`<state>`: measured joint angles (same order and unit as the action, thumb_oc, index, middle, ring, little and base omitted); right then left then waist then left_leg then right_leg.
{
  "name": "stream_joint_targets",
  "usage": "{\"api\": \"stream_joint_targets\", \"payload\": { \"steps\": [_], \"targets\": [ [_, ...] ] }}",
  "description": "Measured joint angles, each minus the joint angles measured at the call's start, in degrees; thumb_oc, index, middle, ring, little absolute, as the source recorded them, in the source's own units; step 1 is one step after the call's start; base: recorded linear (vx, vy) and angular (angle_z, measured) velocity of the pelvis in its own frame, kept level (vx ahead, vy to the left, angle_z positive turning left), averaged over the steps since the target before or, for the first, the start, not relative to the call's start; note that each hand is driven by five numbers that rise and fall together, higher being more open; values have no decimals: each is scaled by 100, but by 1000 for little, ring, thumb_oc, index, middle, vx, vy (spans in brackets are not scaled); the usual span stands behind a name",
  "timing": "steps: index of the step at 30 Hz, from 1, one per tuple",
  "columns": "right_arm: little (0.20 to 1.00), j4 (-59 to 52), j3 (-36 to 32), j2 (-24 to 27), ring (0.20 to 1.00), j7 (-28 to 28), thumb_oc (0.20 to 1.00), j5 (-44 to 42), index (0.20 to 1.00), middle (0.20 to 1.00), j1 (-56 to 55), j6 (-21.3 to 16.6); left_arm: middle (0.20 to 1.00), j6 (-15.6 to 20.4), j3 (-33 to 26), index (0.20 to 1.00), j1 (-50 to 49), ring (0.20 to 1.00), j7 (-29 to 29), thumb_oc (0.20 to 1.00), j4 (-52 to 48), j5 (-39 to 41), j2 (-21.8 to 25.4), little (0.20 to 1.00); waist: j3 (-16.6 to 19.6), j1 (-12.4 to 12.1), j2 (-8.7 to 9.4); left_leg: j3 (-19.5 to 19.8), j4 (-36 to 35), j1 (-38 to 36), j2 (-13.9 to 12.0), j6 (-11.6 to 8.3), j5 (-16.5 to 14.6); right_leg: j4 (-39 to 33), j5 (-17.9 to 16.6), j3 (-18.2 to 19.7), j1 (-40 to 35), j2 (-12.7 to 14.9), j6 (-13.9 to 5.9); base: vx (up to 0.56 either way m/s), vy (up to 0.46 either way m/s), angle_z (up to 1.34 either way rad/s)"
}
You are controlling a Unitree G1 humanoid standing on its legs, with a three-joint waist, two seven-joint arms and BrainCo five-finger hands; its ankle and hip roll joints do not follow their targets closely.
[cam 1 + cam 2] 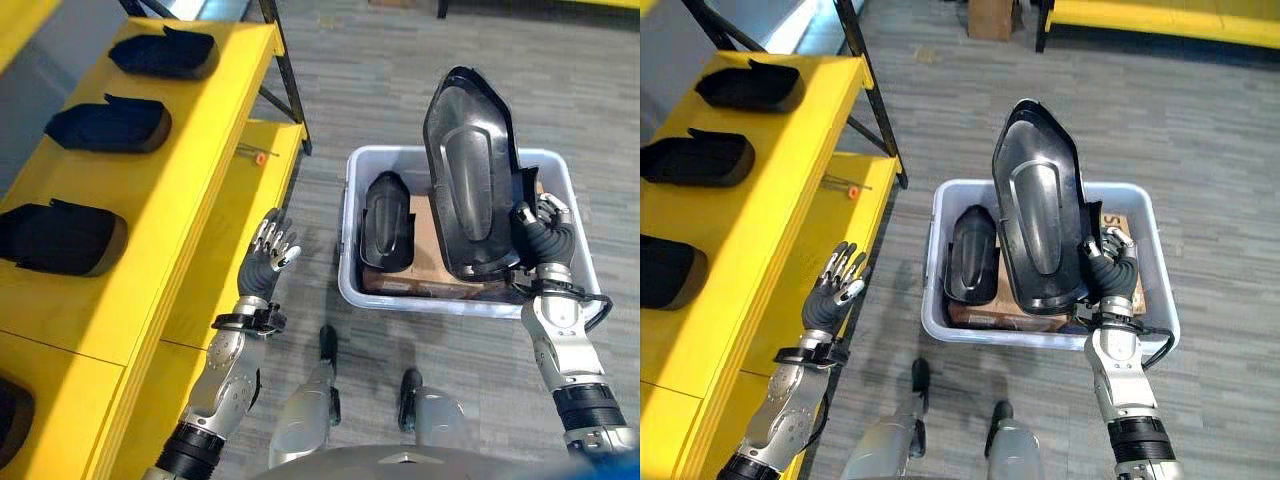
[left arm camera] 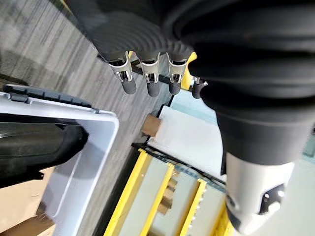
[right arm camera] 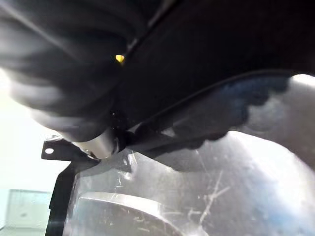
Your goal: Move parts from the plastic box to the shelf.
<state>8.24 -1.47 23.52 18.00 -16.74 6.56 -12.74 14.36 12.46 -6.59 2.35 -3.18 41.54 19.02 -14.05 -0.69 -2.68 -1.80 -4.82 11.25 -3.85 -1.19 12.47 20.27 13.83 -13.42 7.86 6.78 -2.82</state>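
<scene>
- The right hand [image 1: 542, 232] grips a large black plastic part [image 1: 468, 180] by its right edge, near the lower end, fingers curled round the rim, and holds it upright above the plastic box [image 1: 355, 290].
- The box is pale grey and stands on the floor, to the robot's right of a yellow shelf [image 1: 205, 140].
- Inside the box lies a smaller black part [image 1: 385, 222], resting on a brown cardboard piece [image 1: 420, 275].
- Four black parts of the smaller kind already lie in a row on the shelf's top board; the nearest one [image 1: 60, 238] sits towards the robot's left.
- The left hand [image 1: 270, 250] hovers beside the shelf's edge, between shelf and box, fingers straight and spread, holding nothing.
- The step in hand appears to be the carry: the large part is lifted out of the box but is not yet over the shelf.
- The next move likely calls for swinging the right arm across to the left, over the shelf's edge, towards a bare stretch of board.
- The empty left hand may need to steady the part, since it is tall and held at one side only.
</scene>
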Motion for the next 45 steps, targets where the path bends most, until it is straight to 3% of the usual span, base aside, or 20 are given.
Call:
{"api": "stream_joint_targets", "payload": {
  "steps": [4, 6, 7, 8, 10, 12, 17, 19, 21, 22, 26, 32, 34, 36, 38, 40, 42, 43, 44, 45],
  "targets": [
    [200, 15, -2, 27, 200, -188, 200, -224, 200, 200, -224, 51, 1000, -96, -218, 1000, -1260, 1000, -205, 1000, 5, 41, -249, 1000, 312, -311, -2, 398, -94, -82, -579, -199, -38, -409, -91, -567, -569, -683, 488, -213, -300, 62],
    [200, 11, -22, 130, 200, -201, 200, -238, 200, 200, -223, 43, 1000, -241, -138, 1000, -1296, 1000, -247, 1000, 63, 56, -221, 1000, 277, -516, -30, 389, -92, 108, -618, -158, -795, -526, -211, -919, -584, -732, 661, -99, -96, 94],
    [200, 33, -49, 252, 200, -207, 200, -253, 200, 200, -296, 43, 1000, -266, -134, 1000, -1149, 1000, -295, 1000, 179, 56, -251, 1000, 251, -485, -25, 273, -59, 187, -631, -322, -1311, -746, -263, -1237, -677, -654, 739, -40, -58, 156],
    [200, 67, -84, 260, 200, -216, 200, -261, 200, 200, -266, 64, 1000, -271, -146, 1000, -998, 1000, -329, 1000, 321, 58, -246, 1000, 225, -541, 8, 129, 176, 339, -626, -392, -1047, -792, -271, -1500, -690, -544, 813, -89, -70, 159],
    [200, 34, -70, 218, 200, -204, 200, -266, 200, 200, -280, 75, 1000, -288, -194, 1000, -734, 1000, -337, 1000, 568, 58, -295, 1000, 174, -399, 79, -1360, 919, 496, -992, -468, -936, -1128, -421, -2059, -873, -426, 846, -114, -18, 144],
    [200, -34, -42, 225, 200, -208, 200, -252, 200, 200, -171, 74, 1000, -293, -175, 1000, -549, 1000, -340, 1000, 567, 55, -267, 1000, 153, -495, 139, -1331, 1547, 317, -1340, -486, -947, -1157, -564, -2228, -763, -259, 964, -101, 7, 65],
    [200, -92, -318, 109, 200, -206, 200, -277, 200, 200, -456, 75, 1000, -300, -189, 1000, -223, 1000, -381, 1000, 482, 49, -286, 1000, 94, -222, 187, -202, 2275, -678, -1521, -720, -1107, -1249, -755, -2599, -767, -1, 740, 53, 181, 52],
    [200, -109, -550, 2, 200, -211, 200, -303, 200, 200, -675, 104, 1000, -366, -186, 1000, -120, 1000, -392, 1000, 464, 33, -305, 1000, 89, -50, 106, -369, 1477, -1251, -1464, -882, -1247, -1156, -799, -2889, -789, 105, 546, 42, 155, 84],
    [200, -108, -716, 30, 200, -211, 200, -405, 200, 200, -736, 126, 1000, -396, -185, 1000, 60, 1000, -449, 1000, 385, 30, -354, 1000, 109, 13, -106, -588, 839, -1432, -1289, -746, -1234, -907, -821, -3007, -547, 214, 463, 60, 201, 64],
    [200, -107, -729, 9, 200, -222, 200, -445, 200, 200, -731, 126, 1000, -400, -184, 1000, 99, 1000, -453, 1000, 362, 29, -339, 1000, 110, -12, -223, -745, 702, -1430, -1279, -695, -1506, -714, -833, -3008, -407, 273, 437, 56, 241, 28],
    [200, -94, -547, -275, 200, -393, 200, -451, 200, 200, -900, 236, 1000, -448, -304, 1000, 98, 1000, -450, 1000, 359, -33, -116, 1000, 66, -239, 228, -545, 798, -1178, -476, -446, -1488, -537, -1097, -2946, -290, 1121, -107, 72, 287, 43],
    [200, -105, -70, -706, 200, -658, 200, -501, 200, 200, -848, 294, 1000, -447, -654, 1000, 37, 1000, -440, 1000, 278, -175, 52, 1000, 211, -618, 583, -367, 1447, -782, 331, 114, -1772, -723, -1743, -2327, -274, 1683, -148, 84, 255, 36],
    [200, -108, -98, -809, 200, -642, 200, -555, 200, 200, -860, 314, 1000, -440, -694, 1000, 69, 1000, -434, 1000, 289, -266, 108, 1000, 216, -613, 680, -196, 1737, -556, 569, 261, -1915, -758, -1850, -2161, -355, 1852, -279, 38, 244, 57],
    [200, -134, -117, -854, 200, -648, 200, -693, 200, 200, -851, 322, 1000, -440, -693, 1000, 125, 1000, -424, 1000, 289, -302, 132, 1000, 234, -459, 689, -3, 1778, -407, 776, 410, -1884, -735, -2132, -1966, -371, 2050, -142, 77, 221, 78],
    [200, -138, -90, -862, 200, -681, 200, -747, 200, 200, -879, 336, 1000, -405, -690, 1000, 151, 1000, -356, 1000, 311, -408, 150, 1000, 245, -308, 678, 343, 1617, -488, 996, 605, -1789, -399, -2373, -870, -191, 2087, 33, 119, 165, 74],
    [200, -187, 11, -904, 200, -758, 200, -854, 200, 200, -980, 334, 1000, -398, -678, 1000, 179, 1000, -314, 1000, 420, -423, 191, 1000, 241, -193, 582, 506, 1348, -643, 935, 704, -1634, -80, -1704, 707, 159, 1488, -380, 122, 120, 46],
    [200, -191, 14, -907, 200, -886, 200, -899, 200, 200, -1091, 334, 1000, -397, -657, 1000, 231, 1000, -268, 1000, 468, -503, 168, 1000, 219, -144, 522, 701, 1034, -855, 893, 769, -1493, 85, -1144, 1309, 412, 729, -370, 93, 48, 35],
    [200, -192, 14, -909, 200, -883, 200, -958, 200, 200, -1131, 335, 1000, -393, -582, 1000, 279, 1000, -240, 1000, 468, -512, 167, 1000, 211, 63, 495, 928, 930, -893, 874, 789, -1427, 82, -866, 1584, 599, 81, -280, 192, -62, 77],
    [200, -231, -6, -893, 200, -887, 200, -1007, 200, 200, -1126, 330, 1000, -396, -525, 1000, 314, 1000, -236, 1000, 470, -518, 139, 1000, 206, 137, 591, 949, 878, -916, 974, 781, -1413, -114, -901, 1520, 1056, -435, -201, 243, -93, 71],
    [200, -229, -7, -879, 200, -887, 200, -1018, 200, 200, -1114, 324, 1000, -395, -529, 1000, 323, 1000, -228, 1000, 475, -517, 63, 1000, 174, 130, 536, 1084, 886, -942, 994, 730, -1544, -395, -1055, 1284, 1233, -531, -160, 279, -119, 35]
  ]
}}
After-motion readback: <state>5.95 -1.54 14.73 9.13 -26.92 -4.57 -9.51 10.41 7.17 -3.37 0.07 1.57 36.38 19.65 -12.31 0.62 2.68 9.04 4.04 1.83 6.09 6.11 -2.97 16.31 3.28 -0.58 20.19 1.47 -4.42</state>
